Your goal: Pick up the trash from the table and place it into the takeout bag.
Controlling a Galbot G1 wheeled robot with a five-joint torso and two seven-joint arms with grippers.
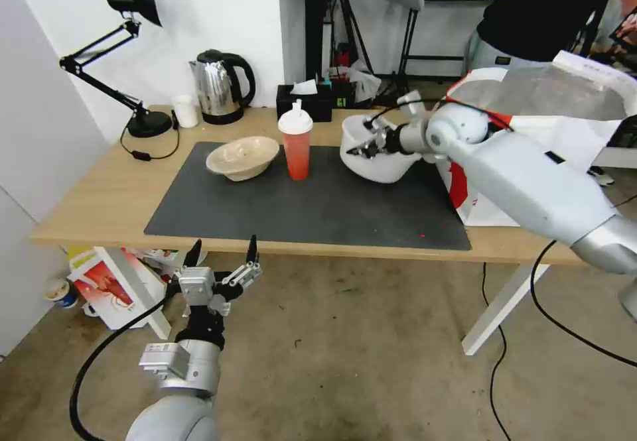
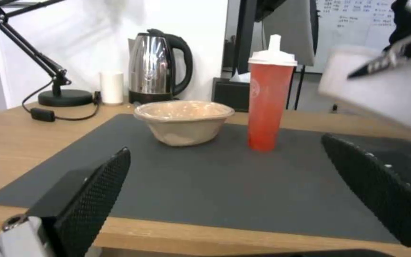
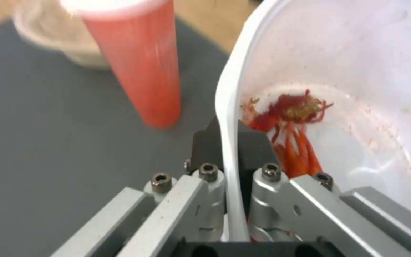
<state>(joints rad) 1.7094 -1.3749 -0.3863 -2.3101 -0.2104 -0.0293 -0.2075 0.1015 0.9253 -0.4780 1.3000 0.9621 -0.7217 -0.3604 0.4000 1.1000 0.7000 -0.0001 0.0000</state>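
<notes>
My right gripper is shut on the rim of the deep white bowl, pinching the wall between its fingers. The bowl is tilted and raised off the dark mat, with red food scraps inside. The red drink cup stands upright on the mat, and the beige bowl sits to its left. The takeout bag stands open at the table's right end, its foil lining showing. My left gripper is held open just in front of the table's front edge, above the table top, facing the beige bowl and cup.
A black desk lamp, small white cup, steel kettle and black tissue box line the table's back edge. A person stands behind the bag. A smaller red-and-white paper bag lies on the floor under the table.
</notes>
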